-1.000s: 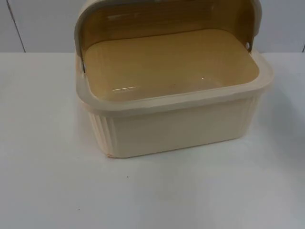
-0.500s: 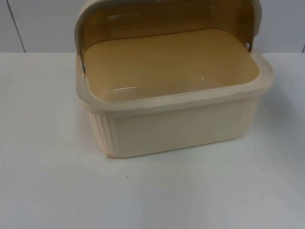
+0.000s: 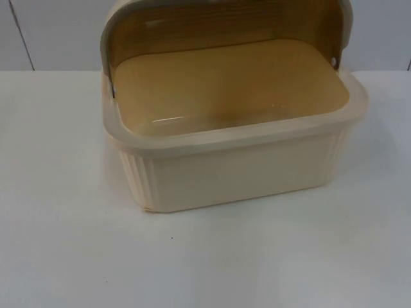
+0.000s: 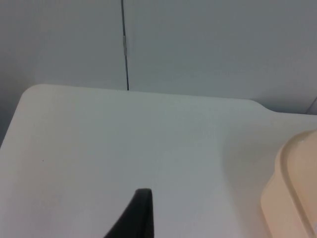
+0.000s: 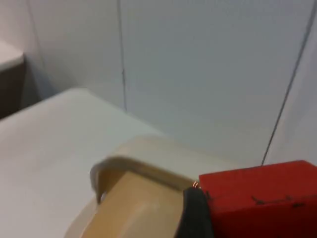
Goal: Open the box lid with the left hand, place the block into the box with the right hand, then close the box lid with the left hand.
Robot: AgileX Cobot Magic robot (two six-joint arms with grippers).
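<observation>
The cream ribbed box stands on the white table with its tinted lid swung up and back; nothing lies on its tan floor. In the right wrist view my right gripper is shut on the red block, held in the air above the raised lid's cream rim. My left gripper hovers over bare table to the side of the box, whose rounded corner shows close by.
The white table runs wide in front of and left of the box. The grey partition wall rises right behind the box, and its panel seam meets the table's far edge.
</observation>
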